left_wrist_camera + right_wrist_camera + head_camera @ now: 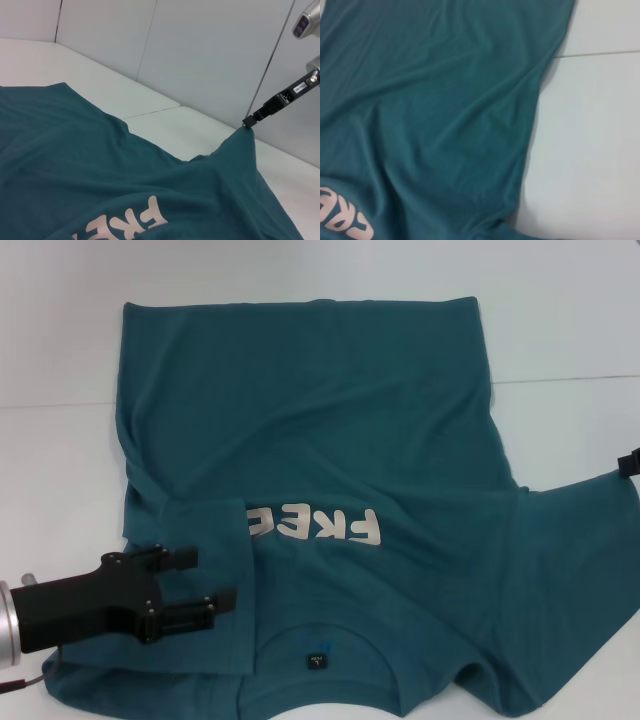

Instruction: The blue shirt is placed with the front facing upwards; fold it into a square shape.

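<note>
Left gripper (215, 585) was seen nearest, fingers parted and nothing held, above the left sleeve (190, 585) already folded inward over the blue shirt (330, 440). Shirt lay flat on the white table (560, 330), collar (318, 665) toward the robot, long axis running away. Right gripper (628, 462) was pinched on the right sleeve (575, 540), cloth lifted; that sleeve's inward fold was judged next. No containers were seen.
</note>
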Controlling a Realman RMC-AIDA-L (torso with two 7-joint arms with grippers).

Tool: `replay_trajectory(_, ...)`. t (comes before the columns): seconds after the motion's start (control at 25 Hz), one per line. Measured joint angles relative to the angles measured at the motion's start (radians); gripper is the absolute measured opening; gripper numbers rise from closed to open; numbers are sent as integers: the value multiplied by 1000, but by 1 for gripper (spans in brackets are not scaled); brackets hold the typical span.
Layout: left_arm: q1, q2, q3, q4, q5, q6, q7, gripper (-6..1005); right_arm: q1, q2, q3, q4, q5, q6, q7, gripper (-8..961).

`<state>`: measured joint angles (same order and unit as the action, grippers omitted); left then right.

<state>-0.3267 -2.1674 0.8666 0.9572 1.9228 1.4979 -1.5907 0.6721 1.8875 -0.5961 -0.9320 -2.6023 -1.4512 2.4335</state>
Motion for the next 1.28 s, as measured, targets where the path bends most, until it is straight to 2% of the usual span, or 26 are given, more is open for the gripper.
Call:
replay_trajectory(0.8, 0, 0, 0, -1, 2, -2, 6, 858, 0, -14, 39, -26, -90, 56, -7, 13)
replay_trajectory(1.28, 0, 0, 0, -3, 2, -2, 8, 859, 14, -10, 37, -40, -120, 56, -10, 15)
